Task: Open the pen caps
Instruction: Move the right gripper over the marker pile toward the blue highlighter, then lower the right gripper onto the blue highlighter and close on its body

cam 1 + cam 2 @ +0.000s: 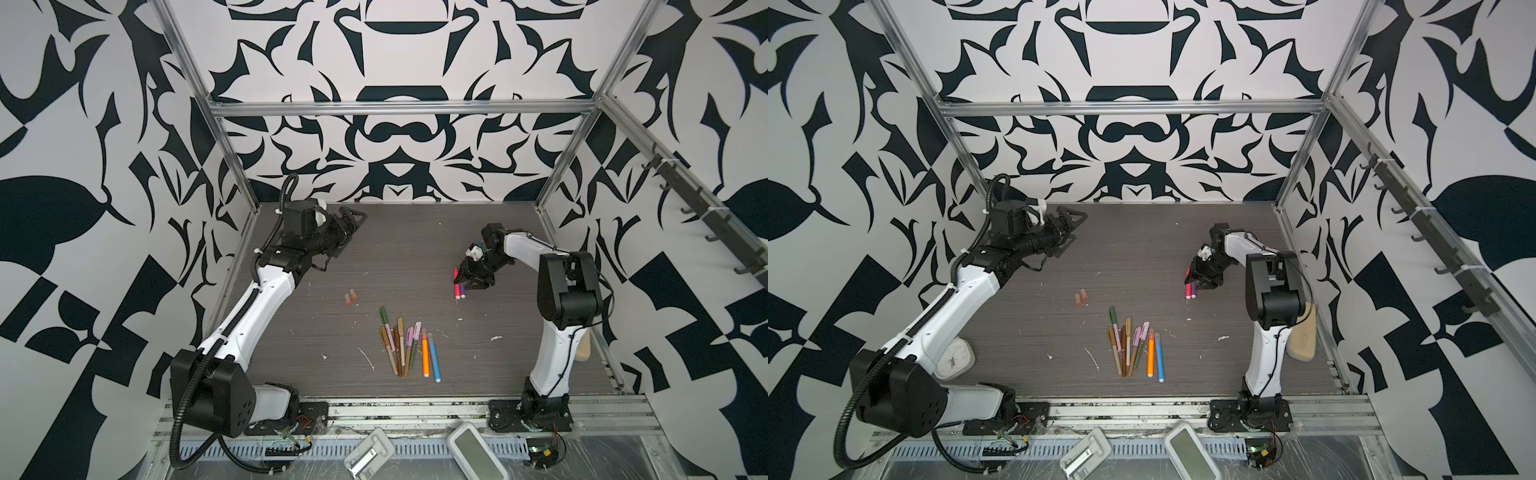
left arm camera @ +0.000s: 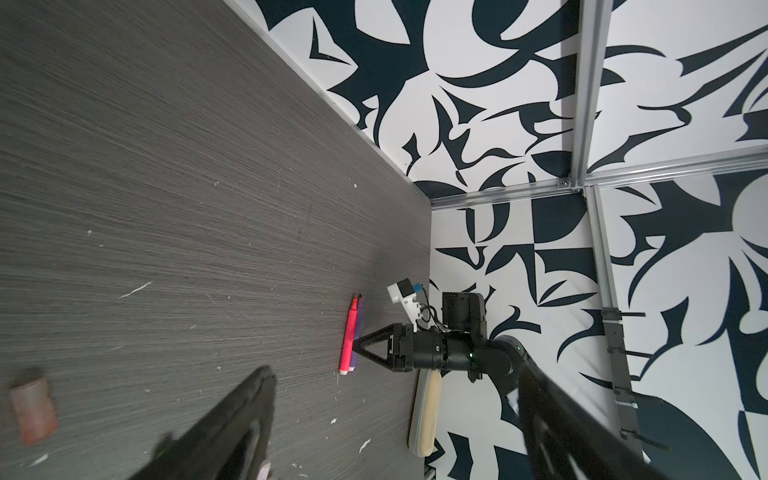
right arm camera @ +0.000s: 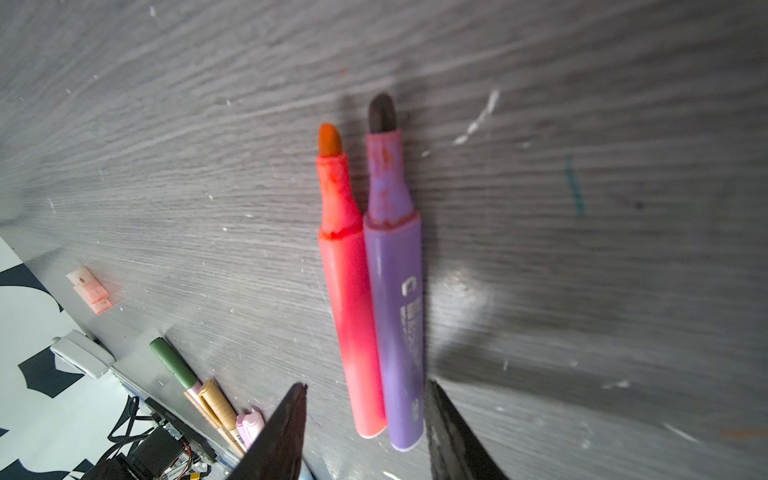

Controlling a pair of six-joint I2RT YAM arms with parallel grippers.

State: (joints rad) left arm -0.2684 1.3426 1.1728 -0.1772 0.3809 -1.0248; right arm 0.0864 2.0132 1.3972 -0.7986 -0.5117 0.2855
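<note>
Right wrist view showed two uncapped pens lying side by side, touching, on the table (image 3: pixel 166 124), a dark grey surface with fine streaky grain and white flecks. The pink-red pen (image 3: pixel 353 299) had a smooth round barrel narrowing to an ink-stained neck and an orange felt tip. The purple pen (image 3: pixel 395 307) ended in a dark rounded tip and carried white print: a C-shaped mark could be made out, the rest was too blurred to read. The right pincer (image 3: pixel 365 386) stood with its black fingers apart, one on each side of the pens' blunt rear ends, gripping neither. Two loose pen caps (image 1: pixel 351 297), short translucent peach tubes, lay together left of the table's middle. The other pens (image 1: pixel 405 347) lay fanned near the front. The left pincer (image 1: pixel 347 237) hung wide apart, holding nothing, at the back left.
</note>
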